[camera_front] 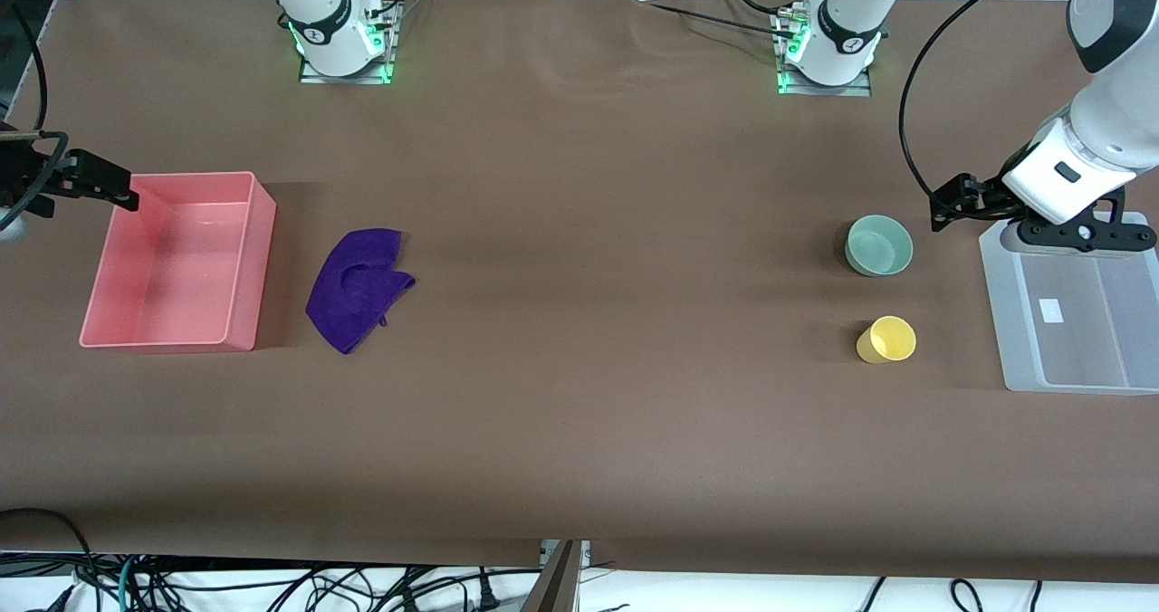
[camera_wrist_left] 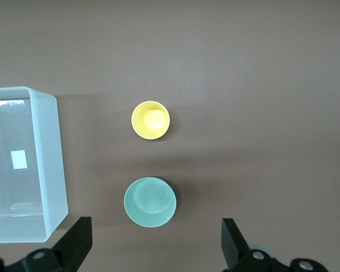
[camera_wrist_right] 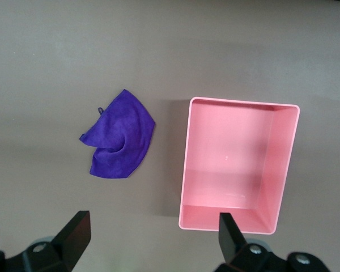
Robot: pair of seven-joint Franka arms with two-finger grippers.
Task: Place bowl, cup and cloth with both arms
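The sage-green bowl (camera_front: 878, 244) stands upright on the table toward the left arm's end, also in the left wrist view (camera_wrist_left: 150, 202). The yellow cup (camera_front: 886, 339) stands upright nearer the front camera than the bowl, apart from it (camera_wrist_left: 151, 119). The purple cloth (camera_front: 356, 288) lies crumpled beside the pink bin (camera_wrist_right: 120, 136). My left gripper (camera_front: 948, 206) hangs open and empty (camera_wrist_left: 156, 249) over the table between the bowl and the clear bin. My right gripper (camera_front: 116, 192) hangs open and empty (camera_wrist_right: 152, 241) over the pink bin's edge.
An empty pink bin (camera_front: 243, 259) sits toward the right arm's end, also in the right wrist view (camera_wrist_right: 238, 222). An empty translucent bin (camera_front: 1068, 382) sits at the left arm's end (camera_wrist_left: 52, 170). Brown table cover spans between them.
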